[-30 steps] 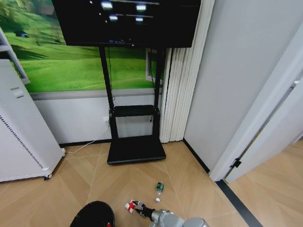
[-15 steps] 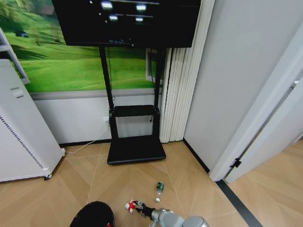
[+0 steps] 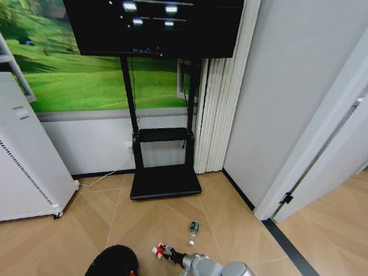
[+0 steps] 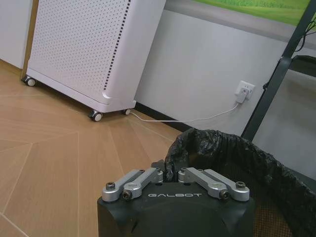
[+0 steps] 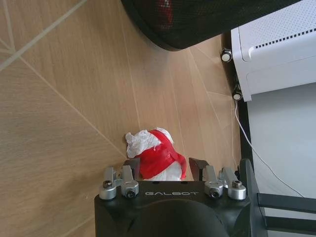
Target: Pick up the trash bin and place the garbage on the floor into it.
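The black trash bin (image 3: 112, 260) hangs low at the near left, and my left gripper (image 4: 170, 173) is shut on its bag-lined rim (image 4: 232, 153). Something red (image 3: 133, 270) lies inside it. A red-and-white wrapper (image 3: 160, 251) lies on the wood floor just right of the bin. My right gripper (image 5: 164, 165) is open around it, with the wrapper (image 5: 154, 157) between the two fingers. The bin's mesh side (image 5: 197, 19) is a short way beyond. A small clear bottle with a green label (image 3: 194, 228) lies on the floor a little farther out.
A black TV stand with a flat base (image 3: 165, 181) stands against the far wall. The white wheeled cabinet (image 3: 23, 167) is at the left, with a cable running to a wall socket (image 4: 244, 91). A wall and door frame (image 3: 299, 172) close off the right.
My right arm has edged very slightly to the left at the wrapper. The bin, bottle and left gripper stay as they were.
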